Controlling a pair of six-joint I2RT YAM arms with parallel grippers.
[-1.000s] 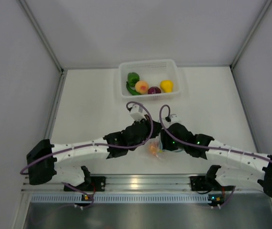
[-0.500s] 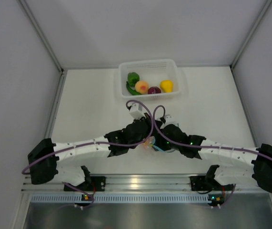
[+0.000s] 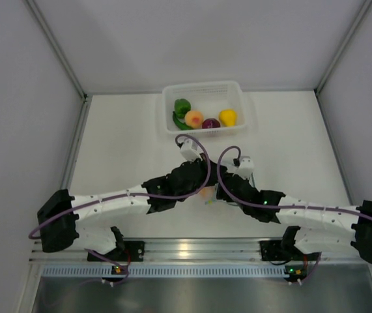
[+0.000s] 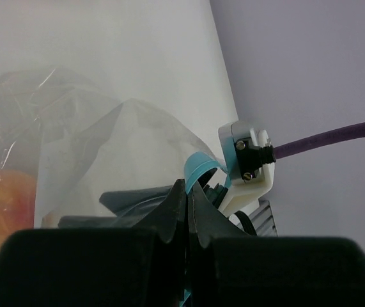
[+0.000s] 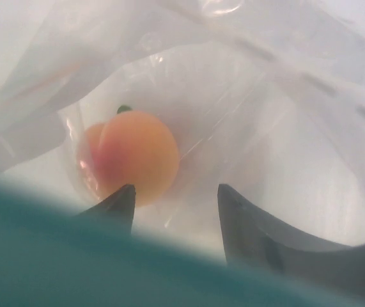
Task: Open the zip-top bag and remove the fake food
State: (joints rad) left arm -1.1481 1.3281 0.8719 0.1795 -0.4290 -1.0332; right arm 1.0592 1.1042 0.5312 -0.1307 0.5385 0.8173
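Top view: A white mesh plastic basket (image 3: 202, 85) stands at 12 o'clock on the white table (image 3: 120, 150). It holds a glossy green plastic pepper (image 3: 182, 105), a slim green chili (image 3: 180, 122), a peach-orange fruit (image 3: 193, 119), a purple piece (image 3: 211, 123) and a yellow pepper (image 3: 228, 117). The left arm (image 3: 114, 203) and right arm (image 3: 309, 214) meet wrist to wrist at table centre. They hide nearly all of the clear, soft plastic zip-top bag (image 3: 212, 200); only a pale edge and an orange sliver (image 3: 204, 192) show. Neither pair of jaws can be made out from here.

Left wrist view: The left gripper (image 4: 187, 188) is clamped tight on the bag's light blue zip strip (image 4: 201, 167), which curls out toward 1 o'clock. Crumpled clear film rises at 10 o'clock. An orange blur (image 4: 3, 198) is cut off at the 9 o'clock edge.

Right wrist view: The right gripper (image 5: 176, 198) stands with jaws apart, holding nothing, amid the bag's film. The peach-orange plastic fruit (image 5: 131, 157) lies inside the bag just left of the view's centre. The left fingertip (image 5: 117, 201) overlaps its lower edge; contact cannot be confirmed. An unfocused teal band (image 5: 73, 268) blocks the bottom.
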